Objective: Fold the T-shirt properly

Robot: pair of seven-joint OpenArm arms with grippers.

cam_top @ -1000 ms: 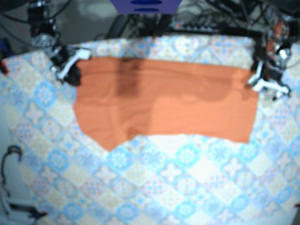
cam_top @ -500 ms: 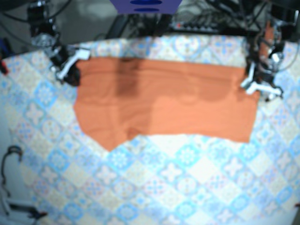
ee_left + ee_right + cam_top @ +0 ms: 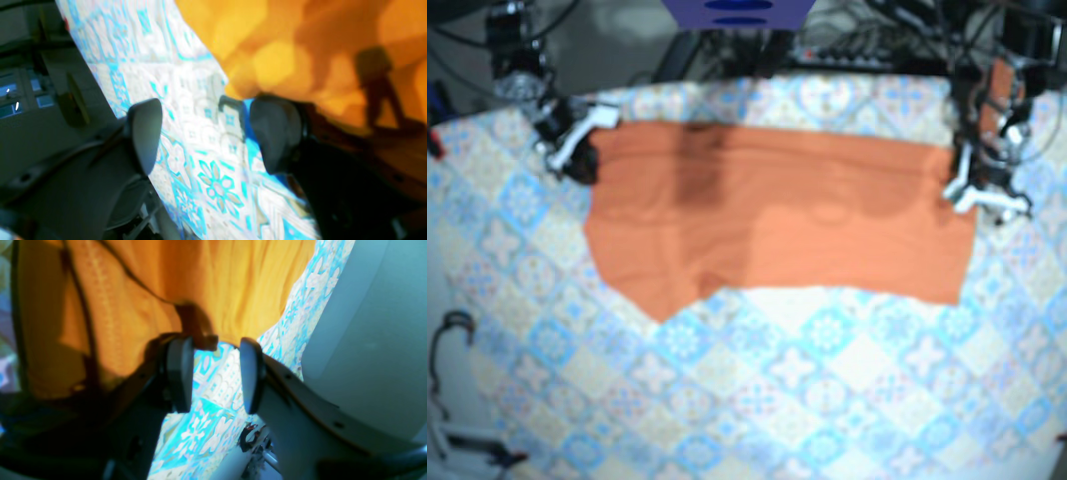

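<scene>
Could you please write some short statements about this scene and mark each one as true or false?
1. The T-shirt is orange. True.
2. The left gripper is shut on the T-shirt. False: its jaws stand open, with only the tablecloth between them.
3. The right gripper is open. True.
4. The tablecloth is plain white. False: it has a blue tile pattern.

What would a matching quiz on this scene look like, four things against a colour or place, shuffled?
1 T-shirt
2 tablecloth
3 left gripper
4 right gripper

A open, at the shirt's left edge in base view
B orange
C blue patterned
D open, at the shirt's right edge in base view

Pairs: 1-B, 2-C, 3-D, 4-A
</scene>
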